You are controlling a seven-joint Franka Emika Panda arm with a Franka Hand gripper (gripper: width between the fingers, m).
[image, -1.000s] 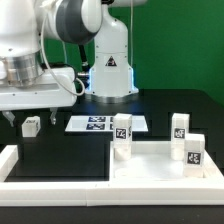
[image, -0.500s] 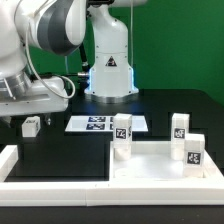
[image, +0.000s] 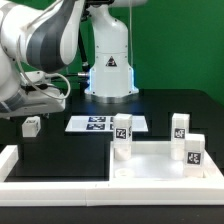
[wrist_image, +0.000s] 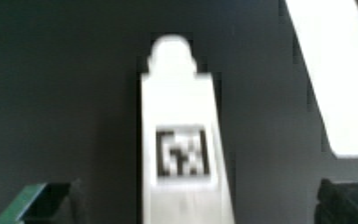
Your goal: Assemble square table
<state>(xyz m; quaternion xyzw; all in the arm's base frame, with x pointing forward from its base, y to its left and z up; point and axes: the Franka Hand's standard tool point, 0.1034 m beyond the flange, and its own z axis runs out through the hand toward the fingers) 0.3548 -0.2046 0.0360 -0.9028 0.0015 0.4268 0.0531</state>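
The square table's white slab [image: 152,162] lies at the front right of the exterior view, with three tagged legs [image: 122,135] [image: 180,125] [image: 194,148] standing upright on it. A loose white leg [image: 30,126] lies on the black table at the left, just below the arm's hand. In the wrist view this leg [wrist_image: 179,120] runs lengthwise between the fingers, its tag facing the camera and its narrow tip pointing away. My gripper [wrist_image: 194,205] is open, with a dark finger [wrist_image: 43,200] well clear on each side of the leg. Nothing is held.
The marker board [image: 105,124] lies flat behind the slab, in front of the robot's base [image: 108,75]. A long white border rail [image: 55,185] runs along the front and the left edge. A blurred white strip [wrist_image: 336,70] shows beside the leg in the wrist view.
The arm has swung and tilted toward the exterior view's left, so the hand now sits a little nearer the frame's edge. The loose leg and the slab have not moved.
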